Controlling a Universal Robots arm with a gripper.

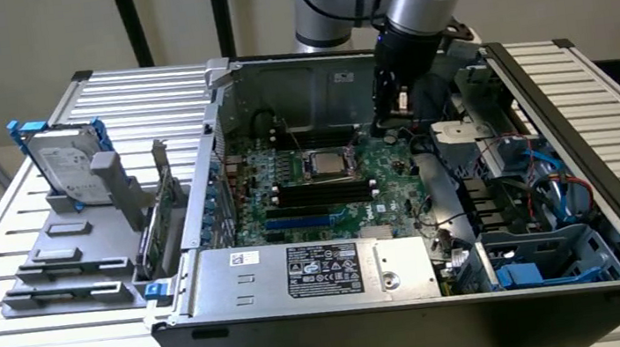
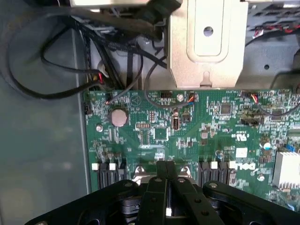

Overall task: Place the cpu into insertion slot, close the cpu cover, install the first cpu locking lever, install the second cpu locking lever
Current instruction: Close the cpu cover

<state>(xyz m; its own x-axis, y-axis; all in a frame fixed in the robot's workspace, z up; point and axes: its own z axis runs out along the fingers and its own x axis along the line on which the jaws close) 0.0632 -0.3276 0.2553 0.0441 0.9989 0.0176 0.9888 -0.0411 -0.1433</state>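
Inside the open computer case, the insertion slot (image 1: 327, 164) sits on the green board with a metal frame, the cpu cover (image 1: 307, 170), lying flat around it. A silvery-grey square, the cpu (image 1: 328, 163), shows in its window. My gripper (image 1: 391, 126) hangs low over the board just to the exterior view's right of the socket. In the wrist view the gripper (image 2: 166, 164) is shut, its black fingers (image 2: 154, 197) pressed together with nothing visible between them. Bits of the socket's metal rim (image 2: 140, 172) peek out on both sides of the tips. The locking levers cannot be made out.
A labelled grey metal box (image 1: 310, 271) fills the case's near side. Black memory slots (image 1: 319, 194) lie next to the socket. Blue cables (image 1: 549, 188) and a drive cage (image 1: 534, 266) crowd the exterior view's right. A hard drive (image 1: 67, 163) stands on the slatted table. Black cables (image 2: 70, 70) and a metal bracket (image 2: 206, 42) lie beyond the board.
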